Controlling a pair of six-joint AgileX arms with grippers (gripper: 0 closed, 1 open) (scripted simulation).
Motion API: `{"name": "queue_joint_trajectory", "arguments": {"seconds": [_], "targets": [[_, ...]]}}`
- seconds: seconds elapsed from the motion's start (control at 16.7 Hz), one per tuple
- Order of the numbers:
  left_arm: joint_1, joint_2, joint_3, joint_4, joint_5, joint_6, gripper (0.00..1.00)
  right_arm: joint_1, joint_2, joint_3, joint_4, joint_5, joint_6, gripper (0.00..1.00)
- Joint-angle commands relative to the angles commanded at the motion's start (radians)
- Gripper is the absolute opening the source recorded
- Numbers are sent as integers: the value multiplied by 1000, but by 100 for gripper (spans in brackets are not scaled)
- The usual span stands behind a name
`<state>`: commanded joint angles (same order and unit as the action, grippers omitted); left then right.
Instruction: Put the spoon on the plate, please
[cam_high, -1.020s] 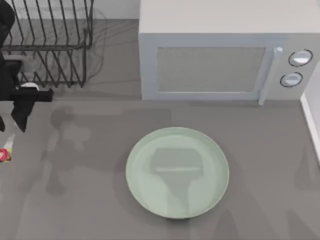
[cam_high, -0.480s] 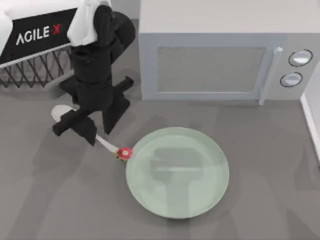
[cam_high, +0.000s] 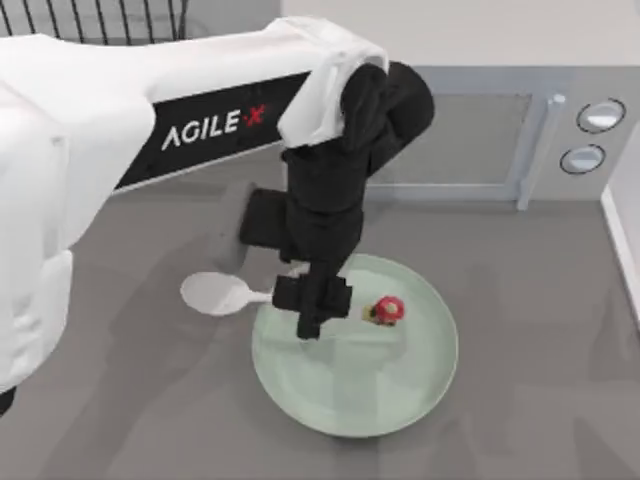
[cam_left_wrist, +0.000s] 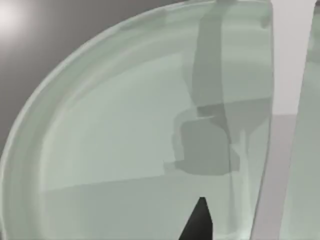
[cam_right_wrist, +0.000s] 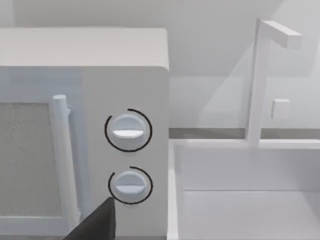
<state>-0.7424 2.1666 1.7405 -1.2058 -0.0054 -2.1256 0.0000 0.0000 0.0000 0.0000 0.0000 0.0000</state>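
The pale mint-green plate (cam_high: 360, 390) lies at the table's middle front. My left gripper (cam_high: 312, 305) hangs over the plate's left part, shut on the handle of the white spoon (cam_high: 213, 293). The spoon's oval bowl sticks out past the plate's left rim, and its red-and-yellow knob (cam_high: 388, 310) sits over the plate's inside. The left wrist view looks down on the plate (cam_left_wrist: 110, 150) with one dark fingertip (cam_left_wrist: 199, 220) above it. The right arm is parked near the microwave and the sink.
A grey microwave (cam_high: 450, 130) stands behind the plate, its two dials (cam_right_wrist: 128, 131) close in the right wrist view. A black wire dish rack (cam_high: 100, 20) is at the back left. A white sink (cam_right_wrist: 240, 200) with a faucet (cam_right_wrist: 257, 80) is at the right edge.
My left arm swung from the table's left edge rightward to the plate, carrying the spoon. The knob end went from the plate's left rim to over its inside.
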Motion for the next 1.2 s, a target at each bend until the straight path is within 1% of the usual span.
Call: {"name": "queue_joint_trajectory", "arguments": {"seconds": [0.18,0.3,0.78,1.2], "targets": [[-57,-7,10,18,-8,-152,0,0,0,0,0,0,0,100],[-75,-10,12,24,-11,-196,0,0,0,0,0,0,0,100],[-76,-8,10,26,-8,-200,0,0,0,0,0,0,0,100],[-125,-19,-7,93,34,-177,0,0,0,0,0,0,0,100]]}}
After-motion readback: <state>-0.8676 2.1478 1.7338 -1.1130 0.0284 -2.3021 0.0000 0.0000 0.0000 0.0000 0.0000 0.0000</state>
